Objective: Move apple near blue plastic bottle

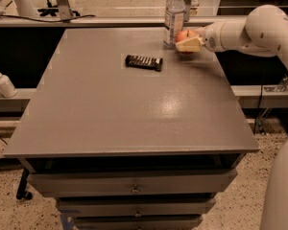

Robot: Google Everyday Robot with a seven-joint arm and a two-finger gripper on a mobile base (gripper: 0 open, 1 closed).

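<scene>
The red-orange apple is at the far right of the grey table, right beside the blue plastic bottle, a tall clear bottle with a white cap that stands upright at the table's far edge. My gripper reaches in from the right on a white arm and is opening around the apple, with a pale fingertip across the apple's front. The apple sits low over the tabletop; I cannot tell whether it touches the surface.
A black snack bar lies flat on the table to the left of the apple. A small white pump bottle stands on a ledge off the table's left side. Drawers sit below the table's front edge.
</scene>
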